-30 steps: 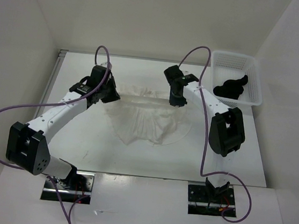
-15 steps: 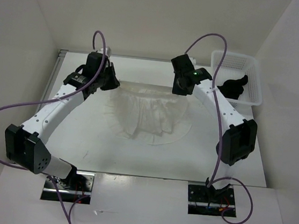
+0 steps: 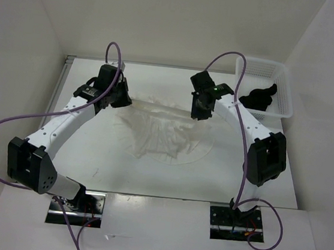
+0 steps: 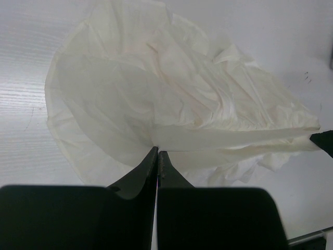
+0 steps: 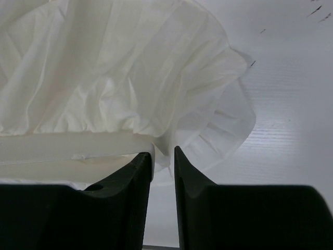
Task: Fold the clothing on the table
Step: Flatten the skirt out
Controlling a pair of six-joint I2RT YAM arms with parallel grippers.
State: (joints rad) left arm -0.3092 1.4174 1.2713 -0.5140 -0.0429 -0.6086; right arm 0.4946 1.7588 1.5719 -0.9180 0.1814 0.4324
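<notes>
While the left gripper (image 4: pixel 157 152) clamps the clothing (image 4: pixel 171 94), the right gripper (image 5: pixel 163 151) has its jaws slightly apart. Clothing lies on the counter (image 3: pixel 149 174).

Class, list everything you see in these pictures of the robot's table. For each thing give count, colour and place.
clothing: one, white, wrinkled, mid-table towards the far side
table: one, white, under everything
basket: one, white mesh, far right corner
black cloth: one, black, inside the basket
cables: two, purple, looping along the arms
arms: two, white and black, reaching from the near edge
left gripper: one, black, shut on the clothing's edge
right gripper: one, black, jaws slightly apart at the clothing's edge
</notes>
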